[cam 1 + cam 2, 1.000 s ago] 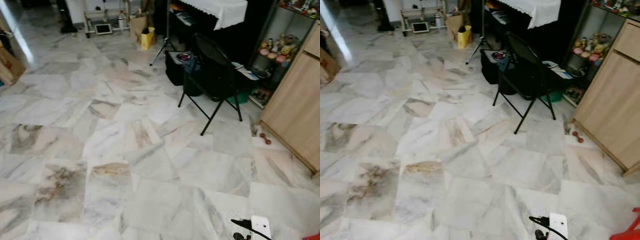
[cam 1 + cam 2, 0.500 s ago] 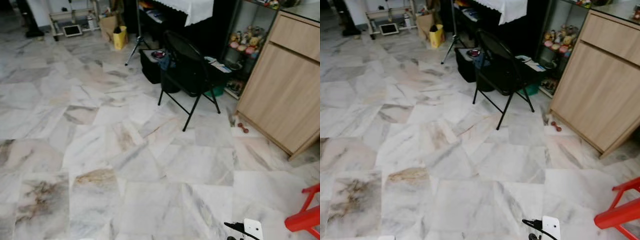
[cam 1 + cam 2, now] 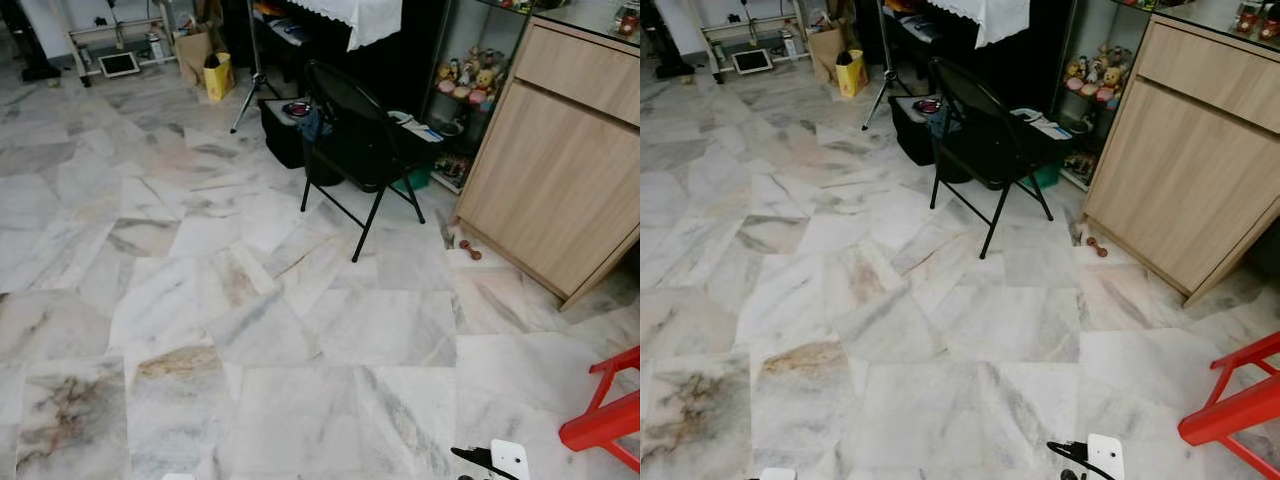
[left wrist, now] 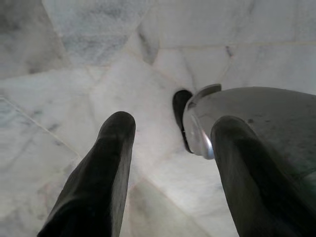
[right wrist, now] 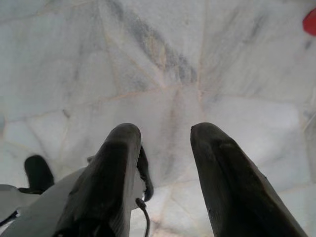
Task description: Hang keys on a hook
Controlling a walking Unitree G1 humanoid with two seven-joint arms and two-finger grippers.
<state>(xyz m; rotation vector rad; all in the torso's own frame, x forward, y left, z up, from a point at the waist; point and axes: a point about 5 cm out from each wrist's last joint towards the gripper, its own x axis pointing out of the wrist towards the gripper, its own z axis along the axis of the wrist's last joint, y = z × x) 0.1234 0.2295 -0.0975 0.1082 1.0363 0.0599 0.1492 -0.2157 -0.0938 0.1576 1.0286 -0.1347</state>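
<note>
My left gripper (image 4: 170, 129) hangs over the marble floor, its two black fingers (image 4: 114, 153) spread open with nothing between them; part of my silver body lies just beyond one of them. My right gripper (image 5: 167, 136) also points down at the floor, open and empty. A white piece of my right arm with a black cable (image 3: 503, 461) pokes in at the bottom edge of the left eye view.
A black folding chair (image 3: 352, 140) stands ahead on the marble floor (image 3: 250, 300). A wooden cabinet (image 3: 560, 170) lines the right side, with a small red dumbbell (image 3: 468, 250) at its foot. A red stool (image 3: 612, 418) is near right. A toy shelf (image 3: 465, 85) and a black bin (image 3: 283, 135) stand behind the chair.
The whole picture has shifted left as the camera turned right: the chair sits nearer the centre, and the cabinet and red stool have come further into view.
</note>
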